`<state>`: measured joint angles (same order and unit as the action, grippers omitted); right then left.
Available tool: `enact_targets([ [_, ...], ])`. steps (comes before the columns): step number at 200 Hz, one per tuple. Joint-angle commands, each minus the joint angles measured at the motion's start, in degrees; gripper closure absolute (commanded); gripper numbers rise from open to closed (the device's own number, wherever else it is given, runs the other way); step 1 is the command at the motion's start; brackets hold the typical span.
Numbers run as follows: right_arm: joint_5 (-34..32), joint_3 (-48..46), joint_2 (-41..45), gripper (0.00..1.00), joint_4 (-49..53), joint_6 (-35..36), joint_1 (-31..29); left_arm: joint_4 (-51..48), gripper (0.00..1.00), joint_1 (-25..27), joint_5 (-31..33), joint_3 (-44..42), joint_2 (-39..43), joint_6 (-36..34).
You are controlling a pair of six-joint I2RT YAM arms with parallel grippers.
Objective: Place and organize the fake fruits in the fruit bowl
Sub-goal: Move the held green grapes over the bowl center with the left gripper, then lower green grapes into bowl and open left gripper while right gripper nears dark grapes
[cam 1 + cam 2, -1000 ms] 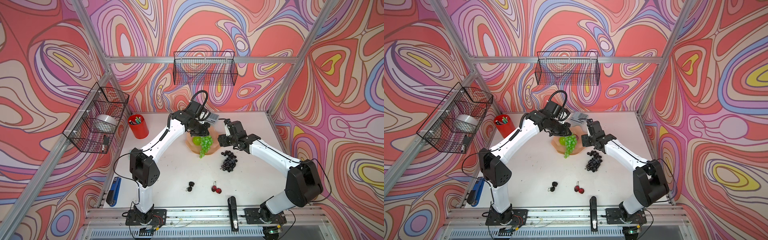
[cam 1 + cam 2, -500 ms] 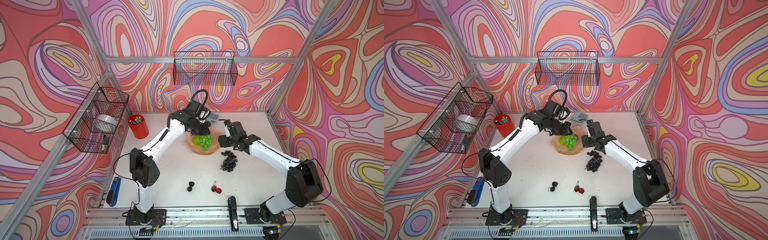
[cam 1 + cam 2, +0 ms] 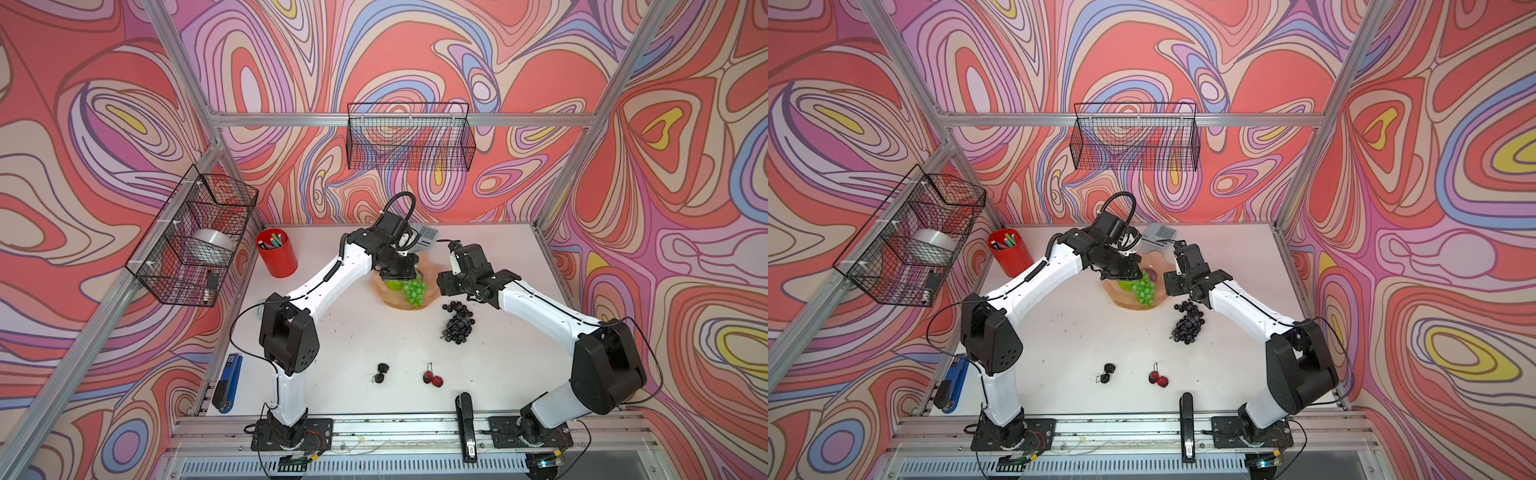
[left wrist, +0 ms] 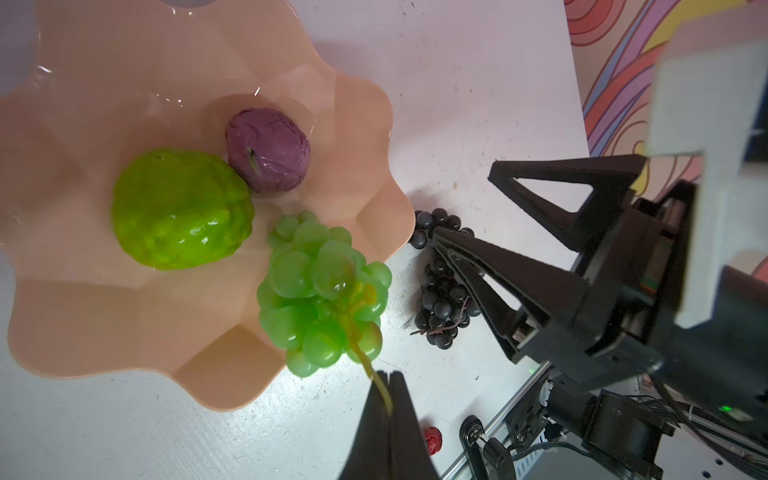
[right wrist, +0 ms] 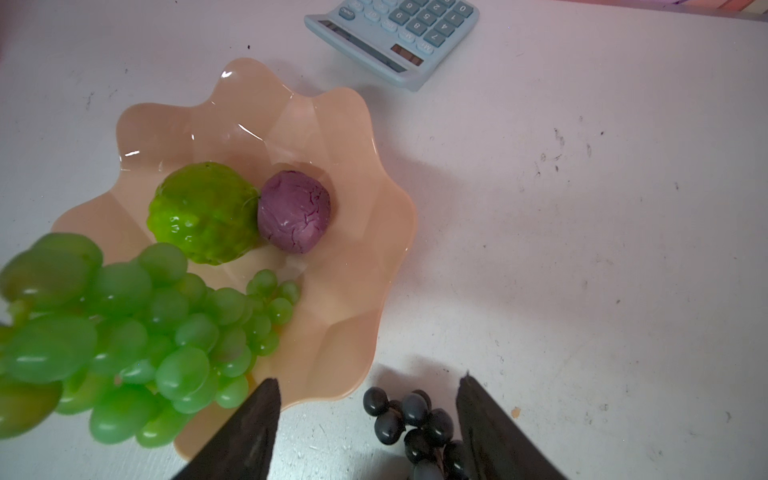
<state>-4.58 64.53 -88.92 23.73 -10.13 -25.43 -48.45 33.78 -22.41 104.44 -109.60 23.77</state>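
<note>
Two fruits, the bumpy lime-green ball [image 4: 183, 208] and the bumpy purple ball [image 4: 268, 149], lie touching in the peach fruit bowl [image 4: 83, 332]. The left gripper [image 4: 388, 374], pinched tight on its stem, holds the green grape bunch [image 4: 320, 286] over the bowl's right side. The right gripper [image 5: 370, 378] gapes wide and empty over the dark purple grape bunch [image 5: 415, 419], which lies on the table just right of the bowl. The red cherry pair [image 3: 433, 378] and the black cherry pair [image 3: 381, 372] lie nearer.
</note>
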Motion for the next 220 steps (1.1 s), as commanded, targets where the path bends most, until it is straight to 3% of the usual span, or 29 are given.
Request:
enact_targets([
  [1,-0.7,-0.6,1.4,0.30,0.1,0.2,0.2,0.9,1.00,-1.4,1.5,-2.0,3.6,-0.9],
  [130,0.7,1.4,-1.3,0.30,0.8,0.1,0.2,5.5,1.00,-6.7,5.7,-12.8,5.0,-2.6],
  [220,1.1,1.2,-1.4,0.30,1.9,-0.2,0.2,6.5,1.00,-8.5,7.5,-9.3,-2.4,-4.4],
])
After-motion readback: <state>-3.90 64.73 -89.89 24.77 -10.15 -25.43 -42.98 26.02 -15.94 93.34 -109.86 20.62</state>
